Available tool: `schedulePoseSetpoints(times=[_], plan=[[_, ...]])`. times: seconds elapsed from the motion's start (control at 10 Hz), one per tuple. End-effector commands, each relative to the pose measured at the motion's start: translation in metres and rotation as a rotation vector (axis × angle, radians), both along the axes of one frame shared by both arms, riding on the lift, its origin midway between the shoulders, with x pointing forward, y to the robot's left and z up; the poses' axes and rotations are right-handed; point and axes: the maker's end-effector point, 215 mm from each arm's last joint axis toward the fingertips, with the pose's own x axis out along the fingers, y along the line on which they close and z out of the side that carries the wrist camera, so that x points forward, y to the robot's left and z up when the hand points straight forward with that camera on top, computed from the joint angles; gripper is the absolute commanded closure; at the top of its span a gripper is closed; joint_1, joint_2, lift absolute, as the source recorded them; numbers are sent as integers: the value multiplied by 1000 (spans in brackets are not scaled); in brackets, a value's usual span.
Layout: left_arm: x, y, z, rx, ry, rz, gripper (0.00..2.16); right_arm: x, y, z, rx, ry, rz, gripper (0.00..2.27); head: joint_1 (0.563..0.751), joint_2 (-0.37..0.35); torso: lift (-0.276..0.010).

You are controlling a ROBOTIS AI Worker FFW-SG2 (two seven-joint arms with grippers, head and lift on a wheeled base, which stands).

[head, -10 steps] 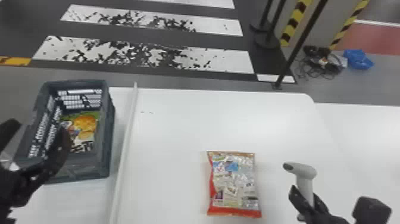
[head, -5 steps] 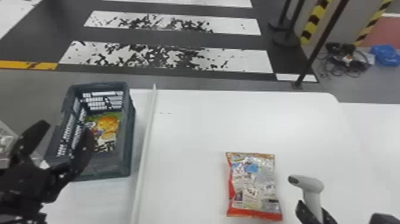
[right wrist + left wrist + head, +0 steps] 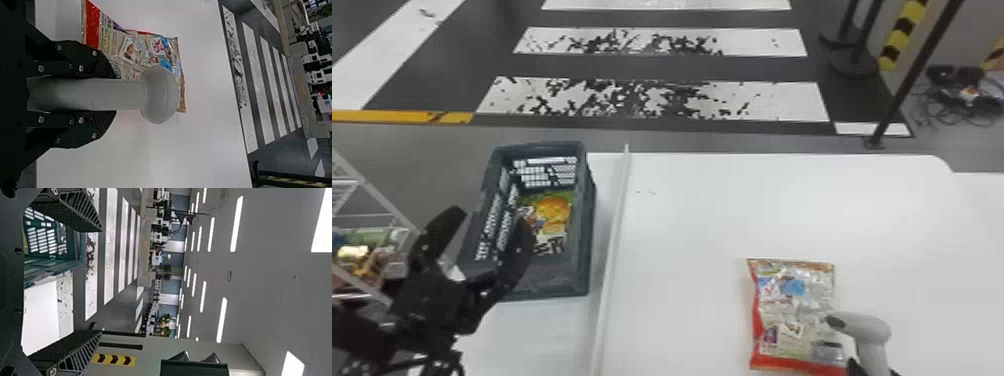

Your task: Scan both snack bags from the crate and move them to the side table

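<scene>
- Crate bag: the snack bag [image 3: 552,215] lies inside the dark crate [image 3: 547,280], printed face up. It should be light and soft, with slippery film and contents that crush easily.
- Table bag: the red-edged snack bag [image 3: 789,300] lies flat on the white table [image 3: 712,215], to the right of the pale strip [image 3: 614,240]. Similar handling is to be expected; its film is glossy and creased.
- Grip point, crate bag: pinch a fold or a sealed edge with light force. Fingers should enter steeply, clear of the crate walls.
- Grip point, table bag: gather the film at one end seal; avoid squeezing the filled middle.
- Left gripper [image 3: 488,220]: jaws wide apart with nothing between them, at the crate's left near side. One finger overlaps the crate in the head view.
- Right gripper [image 3: 114,94]: jaws closed around the handle of the grey scanner [image 3: 160,94], beside the table bag.
- Surface: smooth, matt white; a flat bag may slide when pushed.
- Room: dark floor with white stripes [image 3: 657,97], a wire rack [image 3: 372,215] at the left, and tangled cables [image 3: 964,95] on the floor at far right.
</scene>
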Motion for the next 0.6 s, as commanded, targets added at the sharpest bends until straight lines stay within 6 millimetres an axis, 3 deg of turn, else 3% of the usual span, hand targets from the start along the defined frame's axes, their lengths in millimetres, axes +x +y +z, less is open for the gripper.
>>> schedulePoseSetpoints(times=[0.0, 0.3, 0.5], plan=[[0, 0, 1, 0, -2, 0, 66, -1, 9, -6, -19, 19, 31, 2240, 695, 77, -29], [-1, 2, 0, 3, -3, 2, 66, 3, 10, -28, -37, 66, 48, 2243, 695, 108, -29], [-2, 4, 0, 7, -3, 5, 66, 7, 5, -29, -44, 63, 46, 2240, 695, 105, -29]])
